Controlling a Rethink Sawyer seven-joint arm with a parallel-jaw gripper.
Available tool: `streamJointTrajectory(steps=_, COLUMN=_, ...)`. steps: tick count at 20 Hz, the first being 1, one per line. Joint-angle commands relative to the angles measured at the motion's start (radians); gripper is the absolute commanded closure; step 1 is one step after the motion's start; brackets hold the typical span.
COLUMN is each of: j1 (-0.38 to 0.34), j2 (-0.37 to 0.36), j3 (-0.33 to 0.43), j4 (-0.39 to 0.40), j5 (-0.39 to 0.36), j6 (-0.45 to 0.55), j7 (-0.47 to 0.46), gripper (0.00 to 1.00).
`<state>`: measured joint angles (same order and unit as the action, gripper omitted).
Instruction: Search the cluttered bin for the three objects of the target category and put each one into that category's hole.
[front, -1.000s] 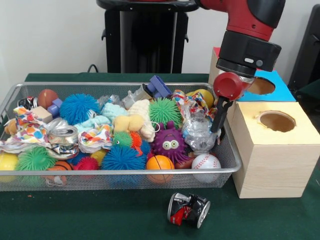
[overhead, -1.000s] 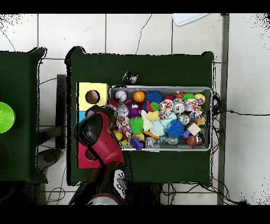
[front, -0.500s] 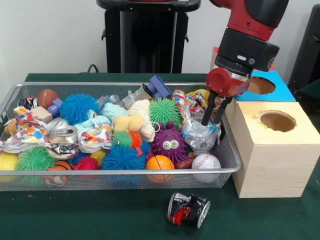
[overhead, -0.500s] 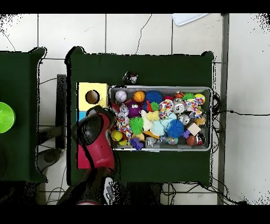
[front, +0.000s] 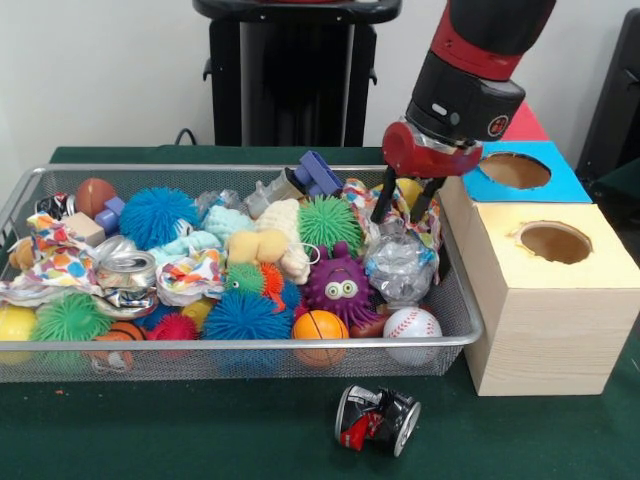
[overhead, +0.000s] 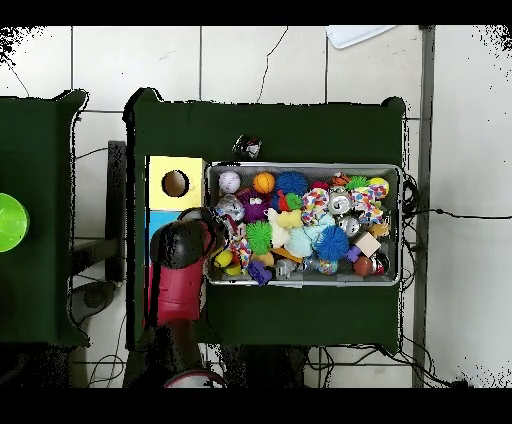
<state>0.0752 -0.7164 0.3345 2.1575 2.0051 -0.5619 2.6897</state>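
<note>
**Arm swings in over the bin's crowded right end**

A crushed can (front: 377, 419) lies on the green cloth just outside the near wall of the wire bin (front: 240, 345), well apart from the boxes. Inside the bin, a baseball (front: 412, 325) and a small basketball (front: 320, 327) sit against the near rim, with a purple googly-eyed toy (front: 342, 286) and a crumpled clear bottle (front: 399, 264) just behind them. The gripper (front: 402, 207) now hangs above that bottle and beside a yellow ball (front: 407, 189), its two dark fingers spread apart and holding nothing. Half a second ago it stood nearer the wooden box (front: 545, 300); a second ago it was closer still to the bin's right wall. The drift leftward over the clutter suggests a pick is being lined up, though which category is wanted cannot be told from here, and no item is seen entering a hole. The blue box (front: 520, 172) and its hole stand farther back on the right.

The front view alone shows the parted fingers and how high they sit over the heap. The overhead view hides them under the arm (overhead: 182, 262), but it shows the bin's full layout, a second crushed can (overhead: 340, 203) among the toys, and the line of boxes along the bin's short end.
</note>
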Motion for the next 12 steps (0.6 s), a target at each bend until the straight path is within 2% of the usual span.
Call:
streamJointTrajectory(steps=1, j1=-0.066, j2=-0.07, j3=0.263, j4=0.126, j5=0.147, j6=-0.101, j7=-0.358, gripper=0.0)
streamJointTrajectory(steps=6, j1=-0.068, j2=-0.019, j3=0.208, j4=0.121, j5=-0.001, j6=-0.058, j7=-0.287, gripper=0.0)
streamJointTrajectory(steps=12, j1=-0.065, j2=-0.016, j3=0.177, j4=0.127, j5=-0.08, j6=-0.044, j7=-0.255, gripper=0.0)
